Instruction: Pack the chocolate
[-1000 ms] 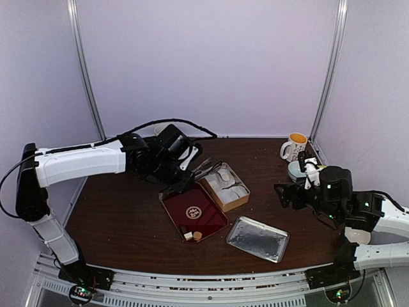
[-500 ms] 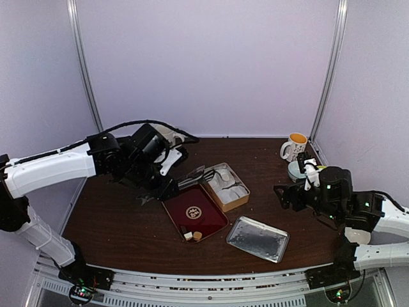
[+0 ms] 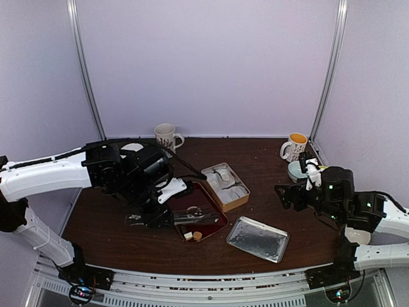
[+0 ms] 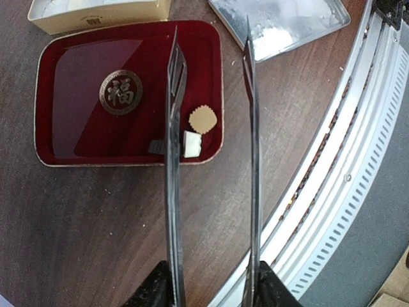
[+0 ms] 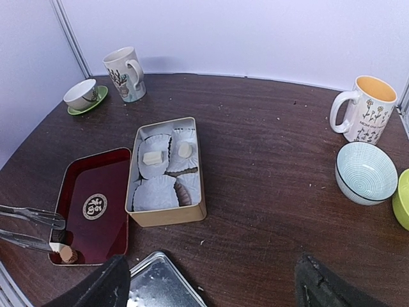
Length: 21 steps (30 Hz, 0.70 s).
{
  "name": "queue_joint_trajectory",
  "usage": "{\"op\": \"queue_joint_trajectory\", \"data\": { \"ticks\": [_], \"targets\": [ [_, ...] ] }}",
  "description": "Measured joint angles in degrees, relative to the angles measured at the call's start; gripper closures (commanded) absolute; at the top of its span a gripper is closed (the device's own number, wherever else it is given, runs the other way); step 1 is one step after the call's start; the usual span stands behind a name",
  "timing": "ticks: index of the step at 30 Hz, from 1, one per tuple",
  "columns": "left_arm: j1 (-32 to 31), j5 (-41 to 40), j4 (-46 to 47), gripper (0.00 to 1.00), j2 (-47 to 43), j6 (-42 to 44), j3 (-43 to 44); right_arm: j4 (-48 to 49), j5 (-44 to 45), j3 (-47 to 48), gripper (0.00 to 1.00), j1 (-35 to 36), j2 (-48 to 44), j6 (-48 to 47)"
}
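Three chocolate pieces lie at the near corner of the red tray (image 4: 77, 137): a cream-white cube (image 4: 192, 143), a light brown scalloped one (image 4: 203, 119) and a dark brown one. They also show in the top view (image 3: 192, 235). Three more pieces (image 5: 152, 157) (image 5: 185, 149) sit in white paper liners inside the tan tin (image 5: 167, 216). My left gripper (image 4: 211, 31) has long thin fingers, open and empty, held above the tray with the cream-white and light brown pieces between them; it also shows in the top view (image 3: 203, 216). My right gripper (image 5: 211, 288) is wide open and empty, well to the right of the tin (image 3: 225, 185).
A silver tin lid (image 3: 257, 238) lies in front of the tin. A mug (image 3: 167, 135) and a cup on a green saucer (image 5: 83, 96) stand at the back left. A yellow-lined mug (image 3: 294, 146), a blue bowl (image 5: 365, 173) and a green bowl (image 5: 402, 198) stand at the right.
My left arm swung from the back, beside the tin, forward over the red tray, uncovering the back-left mug. The right arm has not moved.
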Motion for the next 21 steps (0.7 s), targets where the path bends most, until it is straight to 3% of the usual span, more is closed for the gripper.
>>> {"op": "queue_joint_trajectory", "data": {
  "ticks": [11, 21],
  "targets": [
    [-1.75, -3.67, -9.44, 0.55, 0.52, 0.04, 0.0, -0.35, -0.5, 0.0, 0.1, 0.0, 0.04, 0.0],
    [-1.79, -5.29, -12.68, 0.56, 0.57, 0.42, -0.04, -0.44, -0.9, -0.02, 0.1, 0.0, -0.09, 0.02]
  ]
}}
